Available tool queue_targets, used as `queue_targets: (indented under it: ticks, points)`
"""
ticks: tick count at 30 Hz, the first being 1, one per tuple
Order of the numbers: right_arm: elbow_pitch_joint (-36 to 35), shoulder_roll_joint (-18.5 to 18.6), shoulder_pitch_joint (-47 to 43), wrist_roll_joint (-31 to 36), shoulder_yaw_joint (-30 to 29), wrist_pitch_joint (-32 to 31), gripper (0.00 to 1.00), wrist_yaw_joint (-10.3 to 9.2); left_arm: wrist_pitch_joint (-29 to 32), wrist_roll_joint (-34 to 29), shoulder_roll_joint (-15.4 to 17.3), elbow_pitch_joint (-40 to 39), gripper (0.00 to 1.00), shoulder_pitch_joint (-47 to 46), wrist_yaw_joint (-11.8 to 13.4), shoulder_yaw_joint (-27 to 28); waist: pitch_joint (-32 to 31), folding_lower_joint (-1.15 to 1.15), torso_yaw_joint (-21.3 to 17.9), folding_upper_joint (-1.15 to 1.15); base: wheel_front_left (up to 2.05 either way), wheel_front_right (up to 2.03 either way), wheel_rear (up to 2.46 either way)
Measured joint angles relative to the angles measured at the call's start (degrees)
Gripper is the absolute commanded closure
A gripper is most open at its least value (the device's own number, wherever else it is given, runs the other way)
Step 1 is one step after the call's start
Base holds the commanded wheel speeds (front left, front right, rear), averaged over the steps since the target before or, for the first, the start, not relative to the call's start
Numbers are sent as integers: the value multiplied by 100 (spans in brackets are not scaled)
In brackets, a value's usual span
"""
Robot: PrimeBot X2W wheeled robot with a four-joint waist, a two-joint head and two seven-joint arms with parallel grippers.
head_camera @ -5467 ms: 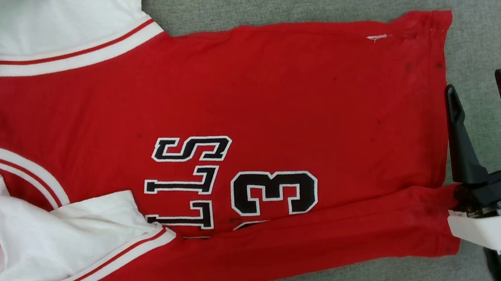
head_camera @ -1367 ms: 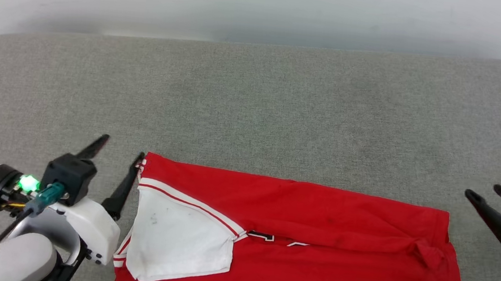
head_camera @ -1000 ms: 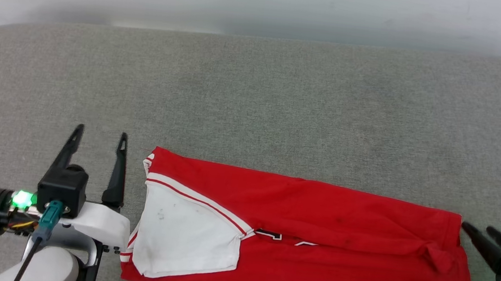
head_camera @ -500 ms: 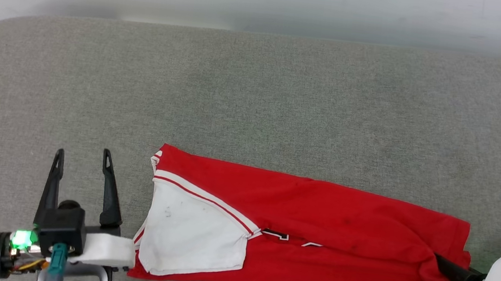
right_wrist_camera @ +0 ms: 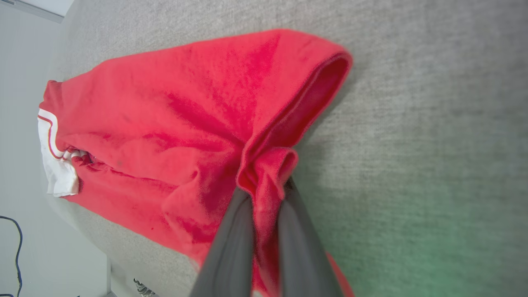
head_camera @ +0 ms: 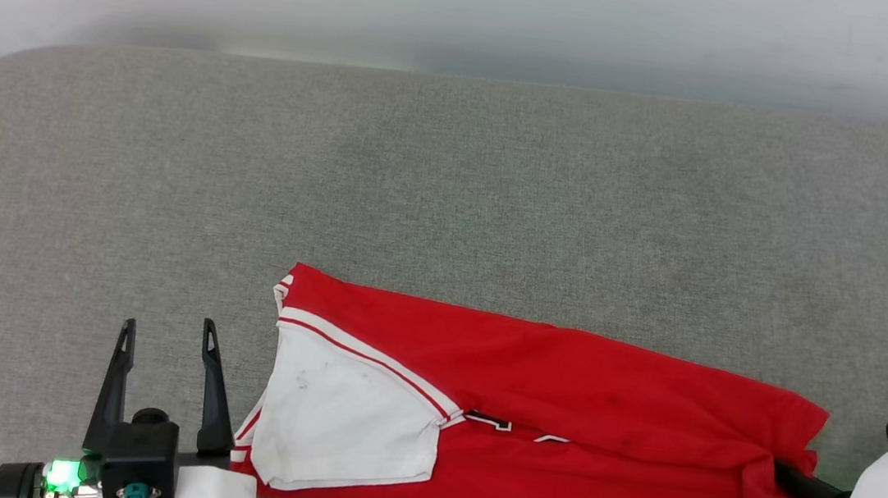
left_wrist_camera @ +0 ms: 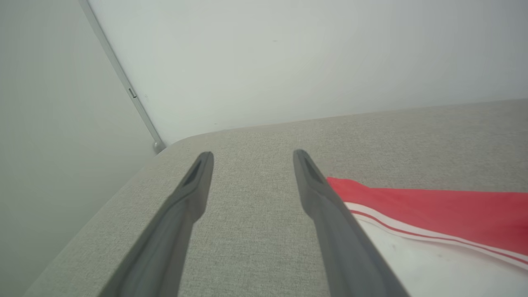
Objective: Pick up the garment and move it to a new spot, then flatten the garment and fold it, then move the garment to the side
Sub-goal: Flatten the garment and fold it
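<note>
Grey fabric desk (head_camera: 451, 184) under it all, and the red garment (head_camera: 562, 385) lies along it in a long folded strip. Right fingers (right_wrist_camera: 231, 247) are pinched tight on the garment's bunched hem end. Left fingers (head_camera: 210, 398) are spread wide just beside its white-sleeve end.

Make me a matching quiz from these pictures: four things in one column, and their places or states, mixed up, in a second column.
Column one:
1. left gripper
2. right gripper
3. white sleeve
4. grey padded surface

Column two:
A. pinched shut on the red hem of the garment
B. open, beside the sleeve end
C. lying under the garment
D. folded onto the red cloth

Pairs: 1-B; 2-A; 3-D; 4-C
</note>
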State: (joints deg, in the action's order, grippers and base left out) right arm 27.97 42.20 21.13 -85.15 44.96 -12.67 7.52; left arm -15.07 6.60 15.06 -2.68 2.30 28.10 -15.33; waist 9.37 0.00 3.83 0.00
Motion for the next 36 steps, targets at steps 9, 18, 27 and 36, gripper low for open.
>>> queue_targets:
  ticks: [9,18,27,36]
  points:
    - [288,866,-9,144,-99,-266,100,0,0,-294,-307,-122,0,385,-425,307,-296,0,14,0,0,0,0]
    - [-397,1094,71,132,-137,-866,100,-2,0,-441,-498,-178,0,618,-652,347,-404,0,-33,0,0,0,0]
    - [-2183,1001,506,555,-37,-1283,100,-2,0,-492,-548,-193,0,614,-826,433,-303,0,-23,0,0,0,0]
    - [-2372,-339,1716,1848,655,-2261,100,-2,0,-544,-638,-121,0,322,-961,452,-71,0,37,0,0,0,0]
